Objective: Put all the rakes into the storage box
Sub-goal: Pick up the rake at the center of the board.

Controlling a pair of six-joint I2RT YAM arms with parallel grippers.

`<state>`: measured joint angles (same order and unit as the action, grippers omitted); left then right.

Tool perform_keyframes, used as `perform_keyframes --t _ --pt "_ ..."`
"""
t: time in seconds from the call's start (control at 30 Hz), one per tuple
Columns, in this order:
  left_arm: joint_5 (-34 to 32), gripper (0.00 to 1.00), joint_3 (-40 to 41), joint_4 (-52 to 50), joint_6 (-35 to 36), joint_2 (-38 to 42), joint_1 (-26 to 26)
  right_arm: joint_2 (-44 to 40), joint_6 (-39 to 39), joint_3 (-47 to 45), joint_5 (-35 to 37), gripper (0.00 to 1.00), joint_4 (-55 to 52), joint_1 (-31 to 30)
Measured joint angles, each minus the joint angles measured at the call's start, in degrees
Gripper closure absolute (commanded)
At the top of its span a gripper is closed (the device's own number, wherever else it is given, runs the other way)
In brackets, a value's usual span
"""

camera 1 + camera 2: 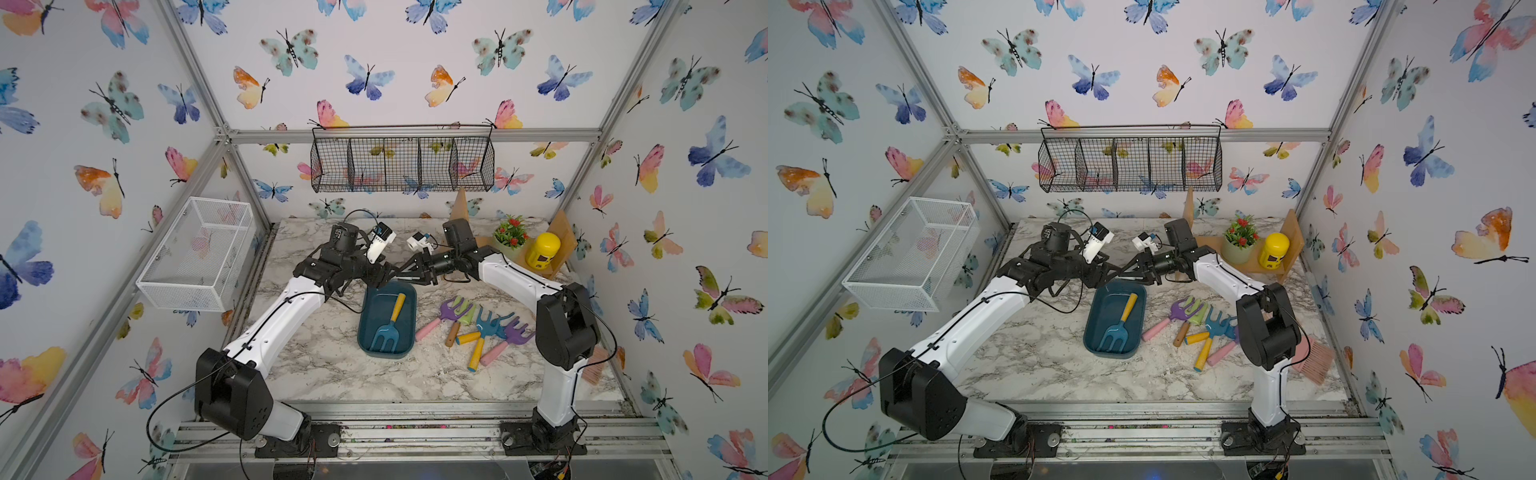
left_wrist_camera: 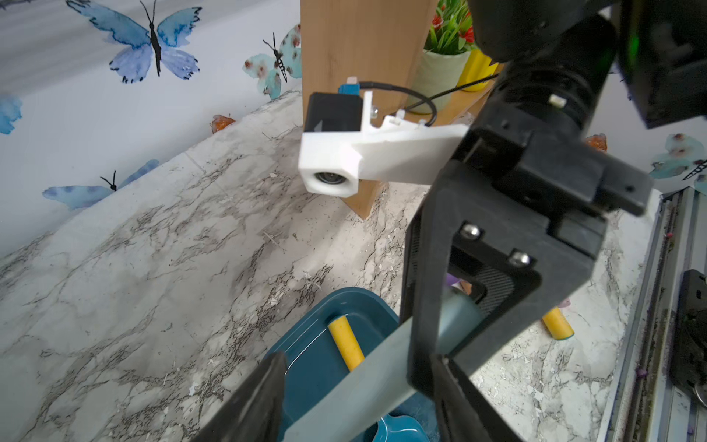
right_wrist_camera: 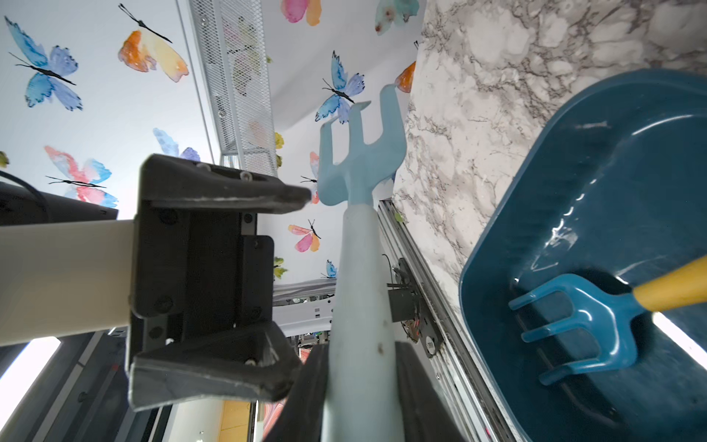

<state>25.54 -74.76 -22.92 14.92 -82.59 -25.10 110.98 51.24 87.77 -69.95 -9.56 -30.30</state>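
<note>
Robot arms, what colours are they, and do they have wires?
The left arm and right arm are white tubes with chunky black joints. Thin black cables run along them. The left pincer and right pincer are black, with pointy triangle-shaped fingers.

Fork (image 1: 390, 322) in the storage box (image 1: 372, 308); other tools (image 1: 484, 328) heaped to its right

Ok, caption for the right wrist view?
Right gripper holding the pale blue rake, open left gripper alongside, storage box with a yellow-handled rake nearby.
</note>
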Motion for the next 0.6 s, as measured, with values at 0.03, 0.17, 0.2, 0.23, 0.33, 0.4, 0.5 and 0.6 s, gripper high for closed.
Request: perform_keyframes --t 0.03,0.17,0.2,0.23,0.33,0.4,0.5,0.6 --pt "0.48 0.37 0.33 0.28 0.37 0.46 0.0 -0.17 1.18 -0.33 -0.46 0.98 1.31 0.02" --pt "2.69 0.37 1.86 0.68 1.9 1.66 -0.02 -2.1 5.49 -3.58 -1.49 0.98 5.86 0.11" --pt "3.04 0.38 2.34 1.01 2.21 1.9 -0.02 -2.47 6.32 -4.17 -1.53 0.98 6.27 0.13" --pt "3.17 0.38 2.89 1.27 2.51 2.23 -0.02 -2.75 7.02 -4.68 -1.66 0.98 6.73 0.11" --pt "3.72 0.4 4.37 1.86 3.41 3.43 -0.02 -3.1 8.68 -5.25 -1.99 0.98 7.87 0.11" --pt "4.15 0.42 5.31 1.95 4.2 4.04 -0.02 -3.19 9.22 -5.25 -2.14 0.98 8.66 0.11" --pt "4.31 0.43 5.77 2.12 5.42 4.24 -0.02 -3.21 9.84 -5.51 -2.25 0.98 9.11 0.11" --pt "4.26 0.44 6.01 1.97 6.51 4.35 -0.11 -3.21 10.34 -6.23 -2.34 0.98 10.14 0.11"
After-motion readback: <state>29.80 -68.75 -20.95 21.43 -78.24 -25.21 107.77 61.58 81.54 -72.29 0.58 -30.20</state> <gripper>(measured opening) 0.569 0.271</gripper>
